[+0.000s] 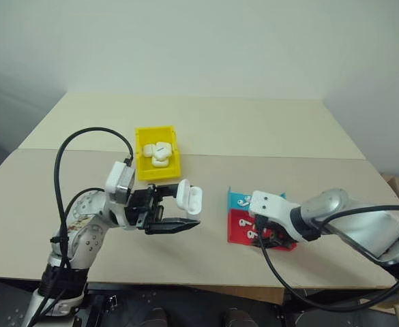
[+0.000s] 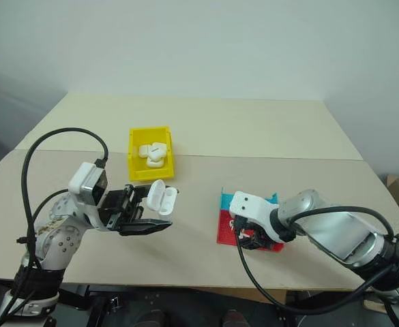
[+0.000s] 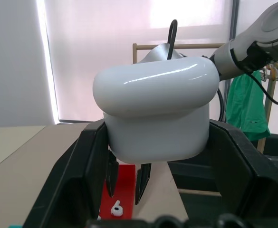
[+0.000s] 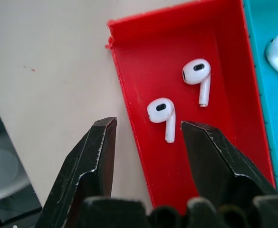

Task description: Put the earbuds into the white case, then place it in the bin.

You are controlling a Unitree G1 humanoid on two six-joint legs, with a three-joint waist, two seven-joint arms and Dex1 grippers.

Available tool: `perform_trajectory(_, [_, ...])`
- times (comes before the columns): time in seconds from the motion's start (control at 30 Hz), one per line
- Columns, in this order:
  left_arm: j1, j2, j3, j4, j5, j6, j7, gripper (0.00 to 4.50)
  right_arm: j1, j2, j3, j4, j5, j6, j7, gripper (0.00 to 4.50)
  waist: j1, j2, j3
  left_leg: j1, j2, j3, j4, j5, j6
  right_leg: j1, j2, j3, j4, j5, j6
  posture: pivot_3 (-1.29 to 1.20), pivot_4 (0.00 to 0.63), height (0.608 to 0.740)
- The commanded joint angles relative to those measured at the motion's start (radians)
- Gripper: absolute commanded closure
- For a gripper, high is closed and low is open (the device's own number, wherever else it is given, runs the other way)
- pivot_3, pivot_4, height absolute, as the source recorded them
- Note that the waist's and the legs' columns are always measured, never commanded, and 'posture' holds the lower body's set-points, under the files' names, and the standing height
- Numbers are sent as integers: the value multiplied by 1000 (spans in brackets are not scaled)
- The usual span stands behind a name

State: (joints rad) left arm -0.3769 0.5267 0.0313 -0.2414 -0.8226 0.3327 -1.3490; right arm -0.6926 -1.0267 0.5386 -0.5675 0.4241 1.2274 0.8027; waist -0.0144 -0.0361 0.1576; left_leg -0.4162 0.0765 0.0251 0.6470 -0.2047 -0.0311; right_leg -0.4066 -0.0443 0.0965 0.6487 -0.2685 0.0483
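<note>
Hovering over the red tray (image 4: 215,57), the right gripper (image 4: 148,137) stands with fingers spread; two earbuds (image 4: 162,111) lie just ahead, the cyan tray (image 1: 240,200) touching at twelve o'clock. At nine o'clock, the left gripper (image 1: 175,211) pinches the white case (image 1: 189,197), lid up. Farther, at eleven o'clock, the bin (image 1: 143,153) holds white cases (image 1: 160,151).

White earbuds (image 4: 161,112) in red tray (image 4: 224,42), cyan tray (image 4: 272,85), yellow bin (image 1: 144,167), glossy white case (image 3: 153,109), black pincer (image 1: 175,211)
</note>
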Motion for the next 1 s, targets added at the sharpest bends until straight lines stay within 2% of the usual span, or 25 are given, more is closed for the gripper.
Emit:
perform_trajectory(0.03, [11, 13, 23, -44, -21, -7, -21, 1657, -14, 26, -2, 6, -27, 8, -9, 1935, -1, 0, 0, 0, 0, 0, 0, 0, 0, 0, 0, 0, 0, 0, 0, 0, 150, 740])
perform_trajectory(0.5, [31, 27, 27, -67, -5, -19, -11, 1657, -36, 90, 77, 116, -146, -51, 10, 1935, -2, 0, 0, 0, 0, 0, 0, 0, 0, 0, 0, 0, 0, 0, 0, 0, 150, 740])
perform_trajectory(0.6, [33, 29, 29, -72, -3, -20, -7, 1657, -31, 87, 77, 115, -158, -66, 31, 2538, -1, 0, 0, 0, 0, 0, 0, 0, 0, 0, 0, 0, 0, 0, 0, 0, 150, 740])
perform_trajectory(0.73, [37, 35, 31, -75, -1, -22, -7, 1657, -21, 83, 76, 103, -168, -64, 45, 3843, -1, 0, 0, 0, 0, 0, 0, 0, 0, 0, 0, 0, 0, 0, 0, 0, 150, 740])
perform_trajectory(0.9, [32, 37, 30, -70, -1, -22, -9, 1657, 6, 84, 15, 70, -147, -35, 50, 3867, -1, 0, 0, 0, 0, 0, 0, 0, 0, 0, 0, 0, 0, 0, 0, 0, 150, 740])
perform_trajectory(1.0, [22, 31, 25, -67, 0, -19, -5, 1657, 43, 101, -129, 27, -91, -1, 38, 3867, 0, 0, 0, 0, 0, 0, 0, 0, 0, 0, 0, 0, 0, 0, 0, 0, 150, 740])
